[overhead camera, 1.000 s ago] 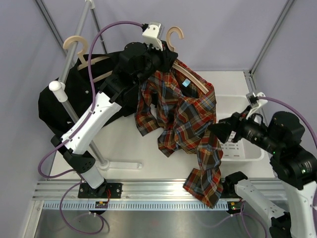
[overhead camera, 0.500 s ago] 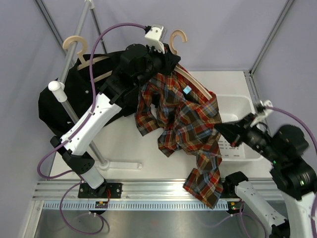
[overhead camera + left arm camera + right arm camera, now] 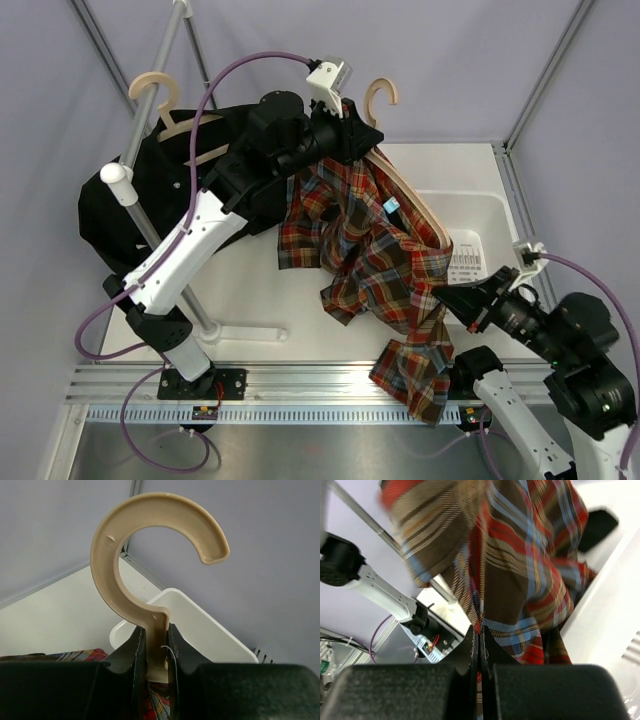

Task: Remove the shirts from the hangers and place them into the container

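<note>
The red plaid shirt hangs from a beige hanger held up over the table's middle. My left gripper is shut on that hanger's neck, just below the hook, with plaid cloth under the fingers. At the shirt's lower right, my right gripper is shut on a plaid edge. The black shirt stays on the second hanger on the rail at the left. The white container sits at the right, partly covered by plaid.
The grey metal rail slants across the left side, and its foot rests on the table near the front. A plaid sleeve hangs over the front edge. Frame posts stand at the back corners.
My left gripper carried the hanger and plaid shirt rightward. My right gripper closed on the shirt's edge and drew back toward the near edge.
</note>
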Available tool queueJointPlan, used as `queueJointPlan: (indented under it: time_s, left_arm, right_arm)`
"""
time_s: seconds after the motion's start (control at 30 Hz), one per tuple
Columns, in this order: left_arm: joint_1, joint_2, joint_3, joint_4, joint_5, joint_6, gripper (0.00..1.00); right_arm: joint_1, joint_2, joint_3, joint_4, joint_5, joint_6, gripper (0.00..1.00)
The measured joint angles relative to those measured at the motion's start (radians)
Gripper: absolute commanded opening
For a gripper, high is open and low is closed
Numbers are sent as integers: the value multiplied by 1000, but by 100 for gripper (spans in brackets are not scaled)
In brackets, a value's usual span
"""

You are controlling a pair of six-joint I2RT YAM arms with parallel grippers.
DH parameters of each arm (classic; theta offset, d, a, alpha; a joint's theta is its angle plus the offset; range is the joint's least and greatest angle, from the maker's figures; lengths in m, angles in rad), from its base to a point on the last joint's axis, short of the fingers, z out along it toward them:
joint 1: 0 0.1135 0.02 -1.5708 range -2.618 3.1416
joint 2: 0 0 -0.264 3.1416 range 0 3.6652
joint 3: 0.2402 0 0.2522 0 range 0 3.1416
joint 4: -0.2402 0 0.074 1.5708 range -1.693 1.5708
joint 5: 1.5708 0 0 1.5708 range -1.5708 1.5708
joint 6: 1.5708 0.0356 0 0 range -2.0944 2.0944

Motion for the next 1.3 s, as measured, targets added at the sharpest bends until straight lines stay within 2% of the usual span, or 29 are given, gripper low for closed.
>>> queueJointPlan:
  time_s: [0.17, 0.4, 0.6, 0.87, 1.1, 1.3]
  left_arm:
    - [32, 5, 20, -21, 32, -66, 0]
    - [61, -14, -40, 92, 86, -191, 0]
    - [58, -57, -76, 105, 97, -190, 0]
    - [58, -147, -179, 127, 126, -156, 0]
    - [58, -172, -258, 228, 261, -160, 0]
    - [53, -201, -335, 448, 478, -256, 0]
  right_arm:
    - [0, 42, -124, 31, -16, 42, 0]
    - [0, 260, -145, 162, -32, 55, 0]
    - [3, 384, -156, 278, -65, 69, 0]
    - [46, 394, -156, 307, -72, 68, 0]
    - [54, 398, -66, 296, -56, 51, 0]
    - [57, 453, -46, 317, -32, 49, 0]
